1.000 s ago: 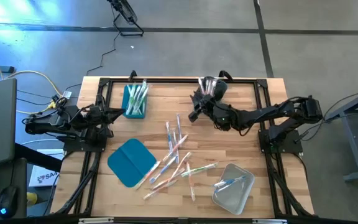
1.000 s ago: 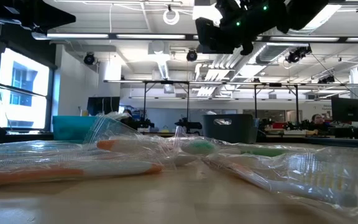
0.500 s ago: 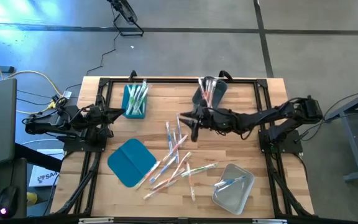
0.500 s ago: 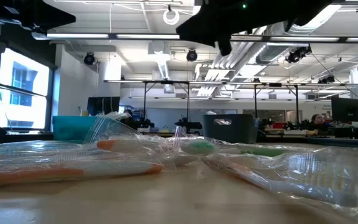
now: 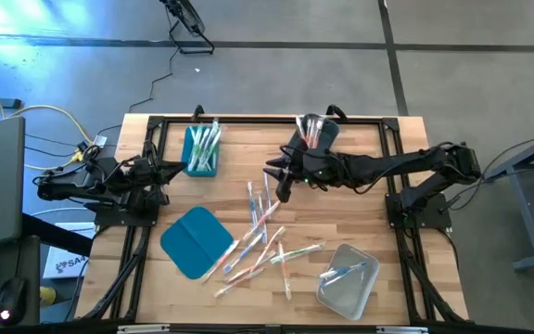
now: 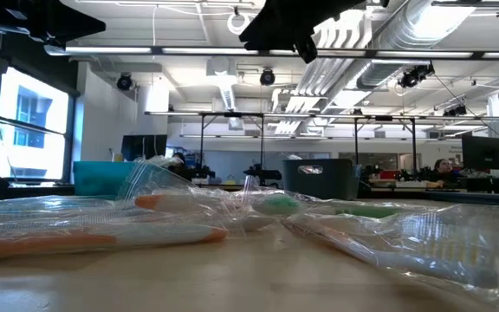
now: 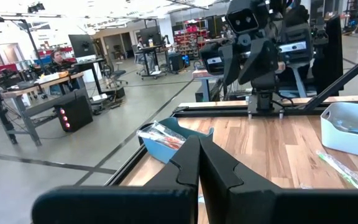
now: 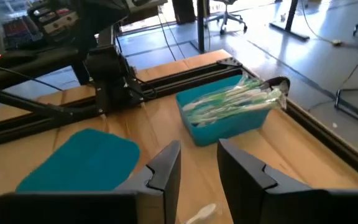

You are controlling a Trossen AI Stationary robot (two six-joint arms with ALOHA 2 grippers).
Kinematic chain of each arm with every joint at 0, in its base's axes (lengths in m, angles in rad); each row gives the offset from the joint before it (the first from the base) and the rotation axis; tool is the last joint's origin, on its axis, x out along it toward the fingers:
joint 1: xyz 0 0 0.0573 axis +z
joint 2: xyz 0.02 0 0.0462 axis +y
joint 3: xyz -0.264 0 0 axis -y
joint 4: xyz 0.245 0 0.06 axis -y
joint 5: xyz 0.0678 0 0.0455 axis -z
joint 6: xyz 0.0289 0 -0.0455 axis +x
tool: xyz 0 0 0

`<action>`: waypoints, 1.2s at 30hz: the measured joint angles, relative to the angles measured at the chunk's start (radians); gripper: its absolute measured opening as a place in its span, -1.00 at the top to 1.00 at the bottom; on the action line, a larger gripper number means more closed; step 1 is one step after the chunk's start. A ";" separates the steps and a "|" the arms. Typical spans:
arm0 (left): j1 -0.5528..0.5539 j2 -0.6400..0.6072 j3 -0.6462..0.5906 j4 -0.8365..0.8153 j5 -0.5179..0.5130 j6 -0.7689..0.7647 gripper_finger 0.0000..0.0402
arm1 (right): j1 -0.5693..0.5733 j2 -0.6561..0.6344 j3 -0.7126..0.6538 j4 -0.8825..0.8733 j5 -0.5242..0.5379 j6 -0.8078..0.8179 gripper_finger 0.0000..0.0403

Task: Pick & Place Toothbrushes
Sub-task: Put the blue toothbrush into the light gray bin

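Grey concrete floor surrounds the wooden table [image 5: 341,223] in the high view. At its middle lie the loose toothbrushes [image 5: 265,237], scattered in a rough fan. A teal bin [image 5: 200,150] near the far left corner holds more of them, a grey bin [image 5: 315,134] at the far edge holds a few upright, and a clear bin [image 5: 349,278] at the near right has one inside. A flat teal lid [image 5: 196,241] lies left of the scatter. The right gripper [image 5: 281,181] reaches over the table just beyond the far end of the scatter, fingers apart and holding nothing. The left gripper [image 5: 176,168] waits at the table's left edge beside the teal bin.

Seen from table height, wrapped toothbrushes fill the foreground, with the teal bin and the grey bin [image 6: 319,178] behind them and a dark arm overhead against the ceiling.

From the left wrist, the left gripper's fingers [image 7: 213,165] are pressed together with nothing between them; the grey bin and the clear bin [image 7: 353,127] show beyond.

From the right wrist, the right gripper's fingers [image 8: 166,165] stand parted and empty above the wood, facing the teal bin [image 8: 229,112] full of toothbrushes and the teal lid [image 8: 82,158].
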 joint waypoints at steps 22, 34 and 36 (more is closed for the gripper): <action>0.000 0.000 0.000 0.000 -0.001 0.001 1.00 | -0.039 0.291 0.008 -0.005 0.057 0.295 0.52; 0.000 0.000 0.000 0.000 -0.001 0.001 1.00 | 0.020 0.424 0.138 -0.044 0.081 0.288 0.94; 0.000 0.000 0.000 0.000 -0.002 0.001 1.00 | 0.035 0.443 0.171 -0.059 0.120 0.280 0.97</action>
